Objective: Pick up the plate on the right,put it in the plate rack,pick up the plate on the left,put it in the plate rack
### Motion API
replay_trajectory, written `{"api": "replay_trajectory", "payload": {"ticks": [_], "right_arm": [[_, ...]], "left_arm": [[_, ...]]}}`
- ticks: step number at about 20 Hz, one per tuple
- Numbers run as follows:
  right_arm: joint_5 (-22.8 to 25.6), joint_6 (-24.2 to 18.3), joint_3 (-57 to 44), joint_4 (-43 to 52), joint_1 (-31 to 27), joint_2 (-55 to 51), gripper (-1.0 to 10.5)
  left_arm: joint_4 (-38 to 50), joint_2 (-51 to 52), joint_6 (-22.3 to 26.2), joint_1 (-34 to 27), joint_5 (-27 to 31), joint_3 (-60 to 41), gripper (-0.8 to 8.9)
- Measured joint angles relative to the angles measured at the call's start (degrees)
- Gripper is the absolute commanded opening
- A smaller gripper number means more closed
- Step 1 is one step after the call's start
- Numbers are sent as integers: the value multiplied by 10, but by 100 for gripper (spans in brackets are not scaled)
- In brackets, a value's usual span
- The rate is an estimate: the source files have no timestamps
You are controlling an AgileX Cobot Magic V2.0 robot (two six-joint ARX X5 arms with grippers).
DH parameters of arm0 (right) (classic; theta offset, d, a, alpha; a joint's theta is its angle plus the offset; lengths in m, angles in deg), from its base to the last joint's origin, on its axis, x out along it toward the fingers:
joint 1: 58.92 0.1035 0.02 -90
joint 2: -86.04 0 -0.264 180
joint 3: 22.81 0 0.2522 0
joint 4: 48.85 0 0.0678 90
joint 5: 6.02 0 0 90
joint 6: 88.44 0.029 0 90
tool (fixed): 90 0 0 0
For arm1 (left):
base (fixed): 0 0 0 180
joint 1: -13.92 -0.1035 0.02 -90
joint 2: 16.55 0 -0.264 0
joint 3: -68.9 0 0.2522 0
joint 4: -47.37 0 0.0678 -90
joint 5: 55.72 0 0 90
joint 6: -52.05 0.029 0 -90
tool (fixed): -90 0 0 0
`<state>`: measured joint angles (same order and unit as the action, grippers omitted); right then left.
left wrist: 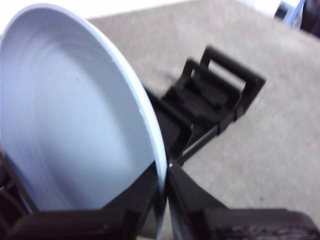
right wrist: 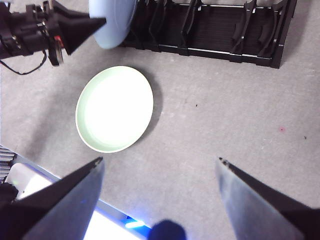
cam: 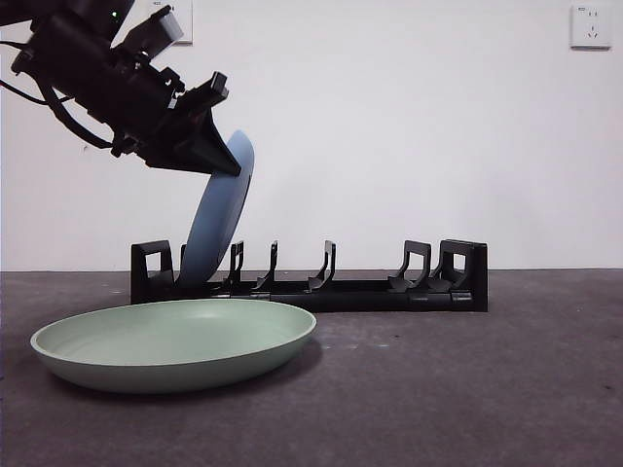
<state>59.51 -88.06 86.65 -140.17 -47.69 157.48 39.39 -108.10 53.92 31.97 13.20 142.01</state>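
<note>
Front view shows the plate rack (cam: 310, 277) across the worktop (cam: 467, 389), the green plate (cam: 173, 342) lying flat before it. The blue plate (cam: 216, 219) stands tilted, its lower edge in the rack's end slot, the left pincer (cam: 229, 161) clamped on its upper rim. It looks stiff, light, smooth plastic; rim grips suit. The right pincer (right wrist: 160, 162) hangs wide open, empty.

One plate (cam: 216, 219) stands in the left end of the rack (cam: 370, 287). Another plate (cam: 173, 342) lies flat on the table (cam: 467, 389), near, in front of it.
</note>
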Motion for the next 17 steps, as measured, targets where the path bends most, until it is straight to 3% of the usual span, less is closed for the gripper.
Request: {"api": "replay_trajectory", "payload": {"ticks": [7,11,17], "right_arm": [[0,0,0,0,0,0,378],[0,0,0,0,0,0,378],[0,0,0,0,0,0,378]], "left_arm": [[-23,0,31,1,34,0,2],[-26,0,35,2,44,0,194],[-34,1,35,3,18,0,194]]}}
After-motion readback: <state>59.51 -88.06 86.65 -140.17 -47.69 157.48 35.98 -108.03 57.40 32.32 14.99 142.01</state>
